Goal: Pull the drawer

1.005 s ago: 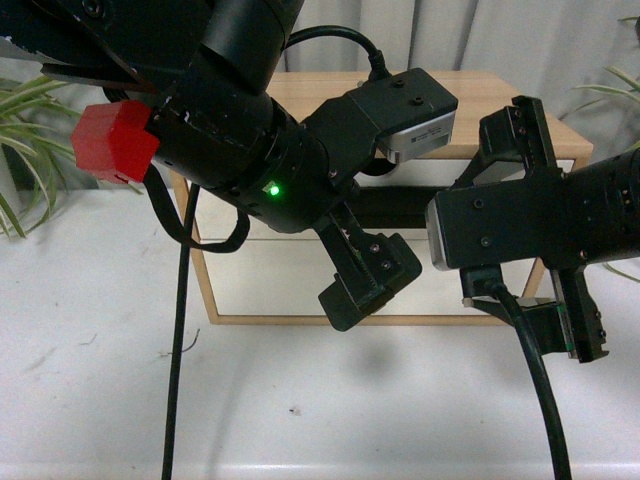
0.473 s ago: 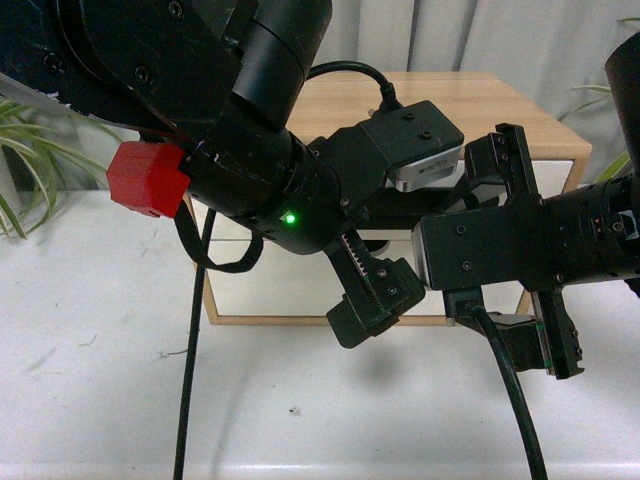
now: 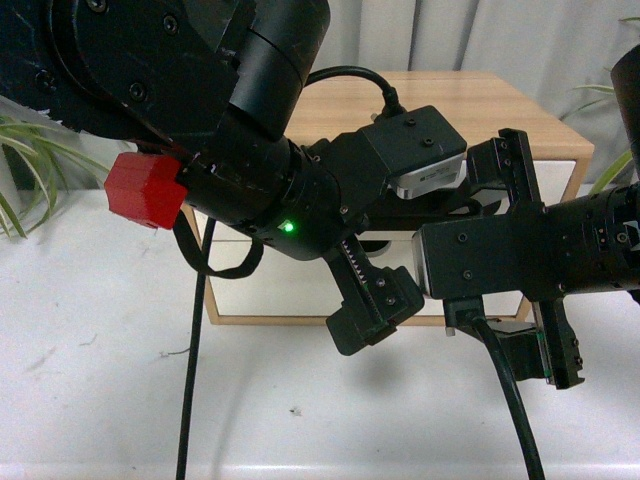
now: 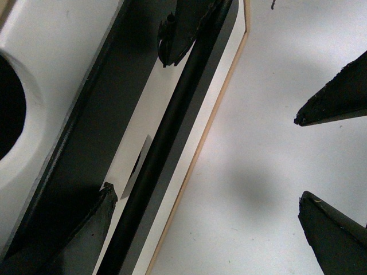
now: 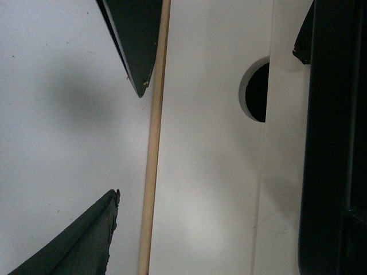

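Left wrist view: left gripper (image 4: 221,140) gapes empty astride the bar handle (image 4: 157,154) of the drawer (image 3: 558,172) in the cabinet (image 3: 500,100), right gripper (image 3: 540,260) likewise spread, empty; grasp judged pending, so next clamp handle, pull straight out.

Glossy black round left arm (image 3: 250,170), red block (image 3: 145,190) on its side, small green light (image 3: 288,227), silver-faced camera box (image 3: 425,180), thick black cable (image 3: 190,380), right gripper (image 5: 129,140) with dark pointed fingers (image 5: 132,40)

The cabinet (image 3: 500,100) stands on the table (image 3: 90,400), the drawer (image 3: 562,172) in its upper half, one plant (image 3: 20,150) to its left, another plant (image 3: 612,165) right.
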Action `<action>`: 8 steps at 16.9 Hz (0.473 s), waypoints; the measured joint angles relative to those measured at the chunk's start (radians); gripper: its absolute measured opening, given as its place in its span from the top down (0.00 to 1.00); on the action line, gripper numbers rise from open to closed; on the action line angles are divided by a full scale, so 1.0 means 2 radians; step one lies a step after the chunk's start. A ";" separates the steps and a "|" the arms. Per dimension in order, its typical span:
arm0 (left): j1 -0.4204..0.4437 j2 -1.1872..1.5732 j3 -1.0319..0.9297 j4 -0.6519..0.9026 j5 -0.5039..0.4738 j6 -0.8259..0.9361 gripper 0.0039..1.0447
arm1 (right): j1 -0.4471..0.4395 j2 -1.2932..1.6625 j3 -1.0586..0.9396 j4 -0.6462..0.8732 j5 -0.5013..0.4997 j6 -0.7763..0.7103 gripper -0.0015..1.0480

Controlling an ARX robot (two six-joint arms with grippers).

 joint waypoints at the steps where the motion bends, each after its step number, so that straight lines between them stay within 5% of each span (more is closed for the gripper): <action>1: -0.001 -0.003 -0.006 0.003 0.001 -0.001 0.06 | 0.000 -0.003 -0.007 0.006 -0.001 0.003 0.06; 8: -0.016 -0.037 -0.060 0.033 0.009 -0.015 0.06 | 0.004 -0.032 -0.057 0.029 -0.013 0.030 0.06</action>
